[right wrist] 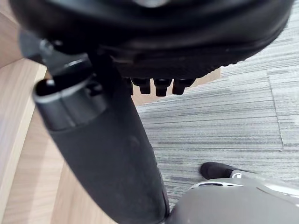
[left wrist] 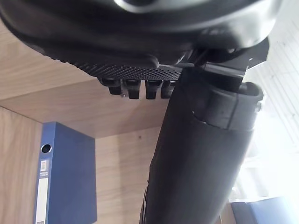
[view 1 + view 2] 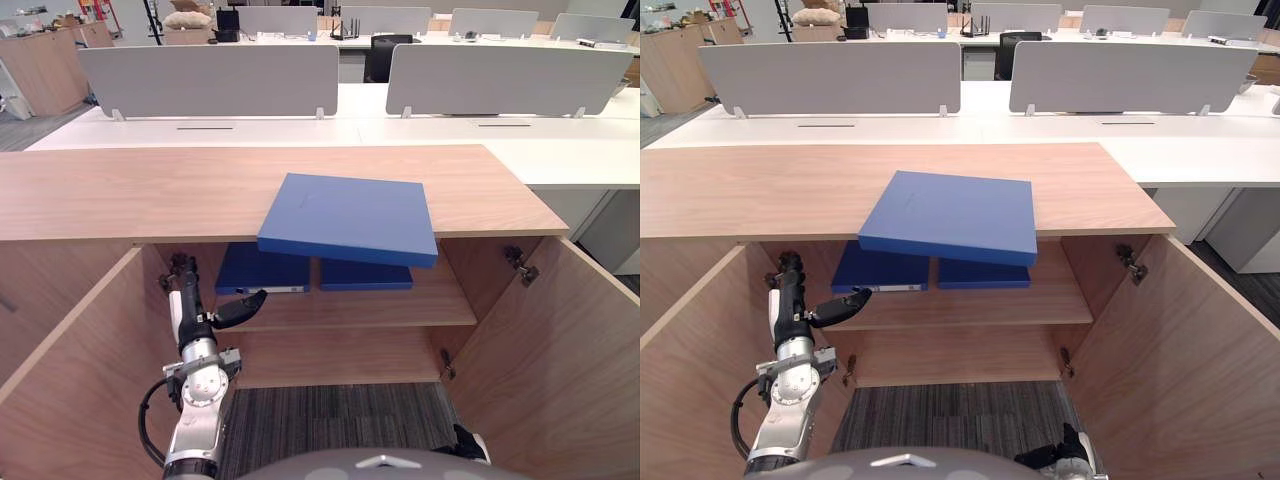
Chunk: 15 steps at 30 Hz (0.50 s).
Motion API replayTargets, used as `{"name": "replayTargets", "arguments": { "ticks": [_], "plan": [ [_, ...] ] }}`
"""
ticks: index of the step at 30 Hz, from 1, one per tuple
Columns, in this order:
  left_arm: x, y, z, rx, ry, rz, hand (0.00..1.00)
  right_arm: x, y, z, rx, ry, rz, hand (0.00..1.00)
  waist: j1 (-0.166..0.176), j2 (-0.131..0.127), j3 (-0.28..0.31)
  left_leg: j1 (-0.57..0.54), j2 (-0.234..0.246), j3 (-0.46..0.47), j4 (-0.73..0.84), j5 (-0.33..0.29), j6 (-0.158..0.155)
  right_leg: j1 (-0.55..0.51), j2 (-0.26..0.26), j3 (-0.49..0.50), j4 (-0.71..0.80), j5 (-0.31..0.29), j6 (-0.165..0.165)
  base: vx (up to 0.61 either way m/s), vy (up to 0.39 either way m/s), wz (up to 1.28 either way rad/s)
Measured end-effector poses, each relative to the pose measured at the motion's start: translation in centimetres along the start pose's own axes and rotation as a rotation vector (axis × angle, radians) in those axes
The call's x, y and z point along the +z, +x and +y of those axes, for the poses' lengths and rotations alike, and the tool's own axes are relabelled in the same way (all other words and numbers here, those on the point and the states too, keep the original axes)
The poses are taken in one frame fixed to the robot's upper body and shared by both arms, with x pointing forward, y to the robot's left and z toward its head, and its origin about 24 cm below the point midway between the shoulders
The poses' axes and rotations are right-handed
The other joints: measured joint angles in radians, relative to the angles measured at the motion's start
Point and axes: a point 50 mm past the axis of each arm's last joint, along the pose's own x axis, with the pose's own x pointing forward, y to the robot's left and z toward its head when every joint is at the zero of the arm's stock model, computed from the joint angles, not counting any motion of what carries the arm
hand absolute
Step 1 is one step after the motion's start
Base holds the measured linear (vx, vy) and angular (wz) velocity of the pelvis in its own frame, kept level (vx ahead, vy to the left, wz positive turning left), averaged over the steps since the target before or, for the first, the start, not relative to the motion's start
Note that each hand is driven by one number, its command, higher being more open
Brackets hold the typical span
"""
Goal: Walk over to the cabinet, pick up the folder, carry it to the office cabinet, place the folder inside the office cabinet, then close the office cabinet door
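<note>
1. Blue and flat, the folder (image 3: 350, 218) lies on top of the cabinet (image 3: 120, 190). It is turned a little askew, and its near edge juts out past the cabinet's front edge. It is apart from both my hands.
2. The cabinet's left door (image 3: 70, 380) and right door (image 3: 550, 350) both stand open.
3. On the shelf (image 3: 445, 305) inside the cabinet, just below the folder, two darker binders (image 3: 262, 270) lie side by side.
4. My left hand (image 3: 192, 312) is raised in the cabinet's left opening, just in front of the shelf. Its fingers (image 2: 135, 88) are straight and wide of the thumb, holding nothing.
5. My right hand (image 1: 187, 46) hangs low by the cabinet's right door, over the grey carpet (image 1: 233, 121). Its fingers are relaxed and empty.
6. Behind the cabinet stand white worktops (image 3: 560, 150) with grey screens (image 3: 210, 80).
</note>
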Motion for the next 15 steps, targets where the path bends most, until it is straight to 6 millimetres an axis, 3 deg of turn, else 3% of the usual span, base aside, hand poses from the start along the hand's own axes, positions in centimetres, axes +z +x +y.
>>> {"name": "replayTargets", "arguments": {
  "ticks": [15],
  "plan": [
    [1.6,0.2,0.3,-0.017,0.021,-0.082,1.00,-0.4,-0.1,-0.1,0.000,-0.003,0.012,1.00,-0.010,0.005,-0.008,0.017,0.003,0.000,0.000,-0.002,-0.002,0.014,0.002,0.001,0.005,-0.005,-0.002,0.00,-0.001,0.00]
  ]
}}
